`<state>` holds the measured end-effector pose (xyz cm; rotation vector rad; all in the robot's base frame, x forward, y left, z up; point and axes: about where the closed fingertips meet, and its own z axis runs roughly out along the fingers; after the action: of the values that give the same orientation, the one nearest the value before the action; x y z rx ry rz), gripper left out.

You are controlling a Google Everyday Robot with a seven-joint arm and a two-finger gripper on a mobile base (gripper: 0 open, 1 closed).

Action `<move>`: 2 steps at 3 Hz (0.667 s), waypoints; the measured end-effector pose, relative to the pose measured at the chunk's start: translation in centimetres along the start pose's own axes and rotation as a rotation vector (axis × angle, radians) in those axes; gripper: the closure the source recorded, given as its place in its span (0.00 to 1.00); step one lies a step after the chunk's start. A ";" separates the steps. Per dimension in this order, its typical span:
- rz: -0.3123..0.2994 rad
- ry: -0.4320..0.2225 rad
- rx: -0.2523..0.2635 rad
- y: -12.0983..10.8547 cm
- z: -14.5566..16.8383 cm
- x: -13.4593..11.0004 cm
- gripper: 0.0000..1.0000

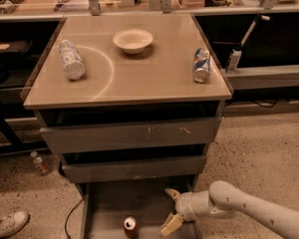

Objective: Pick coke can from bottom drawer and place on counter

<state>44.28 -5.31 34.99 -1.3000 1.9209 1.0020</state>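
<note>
The coke can (130, 226) stands upright on the floor of the bottom drawer (109, 200), which is pulled out at the bottom of the view. My gripper (170, 209) reaches in from the right and hangs open over the drawer, a short way right of the can and not touching it. One finger points up and back, the other down toward the drawer floor. The counter (154, 71) is the tan top above the drawers, marked with a faint white curve.
On the counter lie a clear plastic bottle (71, 59) at left, a white bowl (132, 40) at the back and a blue-and-silver can (201, 64) at right. Two grey drawer fronts (132, 133) sit above the open drawer. A small bottle (40, 162) and a shoe (7, 224) are on the floor.
</note>
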 end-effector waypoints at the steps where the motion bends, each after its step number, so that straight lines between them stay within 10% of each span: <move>1: 0.050 -0.015 -0.025 0.4 3.6 2.0 0.00; 2: 0.056 -0.018 -0.030 0.6 3.9 2.3 0.00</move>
<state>43.23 -2.95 31.24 -1.2564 1.9451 1.0705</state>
